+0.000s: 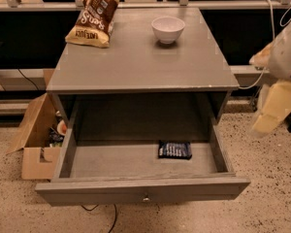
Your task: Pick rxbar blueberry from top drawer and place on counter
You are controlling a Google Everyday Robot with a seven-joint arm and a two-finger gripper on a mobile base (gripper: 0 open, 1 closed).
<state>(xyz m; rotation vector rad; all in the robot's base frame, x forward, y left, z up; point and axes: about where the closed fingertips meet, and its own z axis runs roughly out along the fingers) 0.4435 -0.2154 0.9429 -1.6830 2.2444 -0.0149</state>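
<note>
1. Flat square grey tabletop, i.e. the counter: fills the upper centre of the view; front edge worn.
2. Wide shallow grey wooden top drawer: directly below the counter, pulled fully out toward the camera. Small metal knob at the centre of the front panel.
3. Open brown cardboard box: on the speckled floor, beside the counter, picture left.
4. Pale cream gripper: in the air off the counter's front corner, picture right, well apart from drawer and bar. Claw state: open.
5. Brown-and-yellow snack bag: lying on the counter, rear corner, picture left.
6. Small white round bowl: upright on the counter, rear, right of ctr.
7. Rxbar blueberry, a flat navy-blue wrapper w/ rows of white print: lying flat on the drawer floor, under the counter's front edge, right of ctr.
</note>
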